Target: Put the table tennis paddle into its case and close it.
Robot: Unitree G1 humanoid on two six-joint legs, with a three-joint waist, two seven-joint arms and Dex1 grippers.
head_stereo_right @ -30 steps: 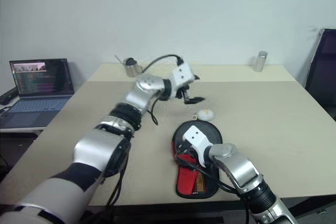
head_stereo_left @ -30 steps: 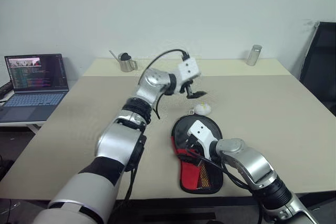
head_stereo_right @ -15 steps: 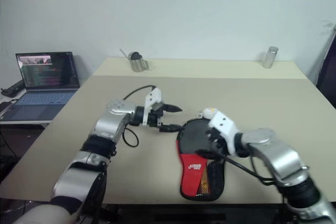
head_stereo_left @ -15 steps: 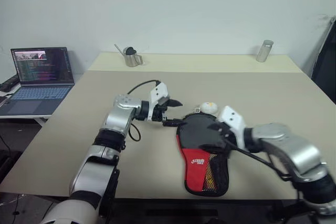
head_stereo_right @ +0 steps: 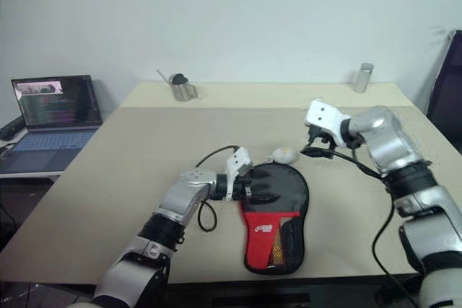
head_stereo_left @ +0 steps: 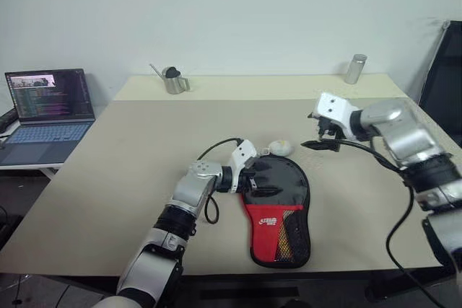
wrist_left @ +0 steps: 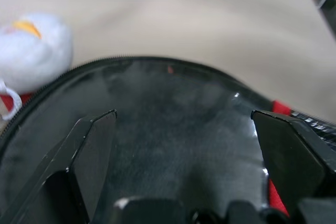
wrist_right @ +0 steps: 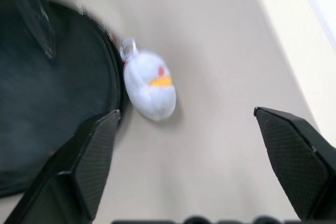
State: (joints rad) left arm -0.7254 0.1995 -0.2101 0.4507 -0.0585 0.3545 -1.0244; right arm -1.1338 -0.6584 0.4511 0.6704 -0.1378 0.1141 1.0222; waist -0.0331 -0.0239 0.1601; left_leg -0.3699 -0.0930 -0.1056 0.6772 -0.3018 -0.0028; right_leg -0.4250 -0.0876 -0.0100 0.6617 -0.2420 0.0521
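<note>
The case (head_stereo_left: 278,207) lies flat near the front edge of the table (head_stereo_left: 130,149), a little right of the middle, its round black end toward the far side and its red panel with the white logo and mesh pocket toward the near edge. The paddle cannot be made out anywhere on the table (whether it sits inside the case cannot be told from outside). A small white plush charm (head_stereo_left: 280,148) with a yellow mark lies on the tabletop just beyond the round end of the case, tied to it by a short loop. The left gripper (head_stereo_left: 254,182) is down at the left rim of the case's round end, its two black fingers (wrist_left: 89,156) spread wide with the shiny black fabric between and under them, pinching nothing. The right gripper (head_stereo_left: 322,140) hangs in the air to the right of the charm and farther back than the case, clear of the tabletop, its fingers (wrist_right: 94,156) also spread wide and empty; the right wrist view looks down on the charm and the curved edge of the case between them. At the far edge of the table stand a small metal pitcher (head_stereo_left: 172,82) on the left and a metal cylinder (head_stereo_left: 354,68) on the right. An open laptop (head_stereo_left: 45,106) sits on a separate lower surface off to the left.
</note>
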